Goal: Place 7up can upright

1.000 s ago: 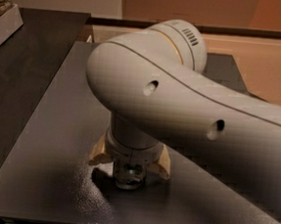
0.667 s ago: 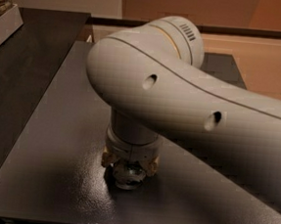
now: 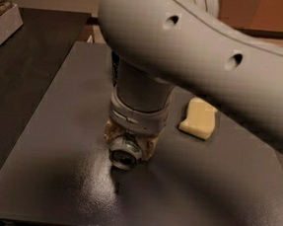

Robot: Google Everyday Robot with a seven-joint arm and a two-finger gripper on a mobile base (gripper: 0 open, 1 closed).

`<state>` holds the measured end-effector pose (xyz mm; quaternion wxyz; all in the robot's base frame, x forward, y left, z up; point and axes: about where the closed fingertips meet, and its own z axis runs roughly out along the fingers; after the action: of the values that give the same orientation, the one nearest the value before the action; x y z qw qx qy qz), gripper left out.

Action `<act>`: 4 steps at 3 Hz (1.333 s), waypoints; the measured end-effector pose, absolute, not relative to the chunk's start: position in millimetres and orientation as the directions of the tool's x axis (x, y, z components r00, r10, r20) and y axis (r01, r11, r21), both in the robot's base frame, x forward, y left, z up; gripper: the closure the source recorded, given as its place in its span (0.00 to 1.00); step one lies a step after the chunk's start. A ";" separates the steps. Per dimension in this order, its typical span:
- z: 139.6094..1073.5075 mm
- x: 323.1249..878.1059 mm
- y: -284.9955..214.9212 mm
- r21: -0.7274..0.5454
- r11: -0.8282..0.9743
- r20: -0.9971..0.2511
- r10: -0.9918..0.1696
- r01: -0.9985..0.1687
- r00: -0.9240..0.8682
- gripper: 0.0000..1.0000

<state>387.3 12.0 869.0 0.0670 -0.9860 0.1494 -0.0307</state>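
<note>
1 pale box corner sits far L on the black counter, well clear of the work. Next R is the grey tabletop, where everything relevant happens.

Centre: the arm's wrist comes straight down onto the tabletop w/ the gripper at its tip, low over the surface. Its 2 tan fingers sit tight on either side of the 7up can, so it reads as pinching the can, not spread. The can is directly under the gripper, btwn the pads, at or just above the tabletop; can't tell if it touches.

Key relation: 1 round silver end of the can faces the camera, low and fwd of the fingers. So the long axis prob runs tilted out toward the viewer, not vertical, and the can is not upright yet. My read: the wrist needs to rotate to bring that axis vertical before the can is released. If the can is let go while tilted, it would likely roll on the smooth top.

R of the gripper, near but not touching, lies 1 yellow block, flat on the tabletop. Above and further R, the big white arm link hides the rear of the scene.
</note>
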 end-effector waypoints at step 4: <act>920.6 391.8 11.5 -0.107 -0.299 -0.481 -0.819 -0.948 0.313 1.00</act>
<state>391.8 11.5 920.6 0.1895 -0.7877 0.5608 0.1705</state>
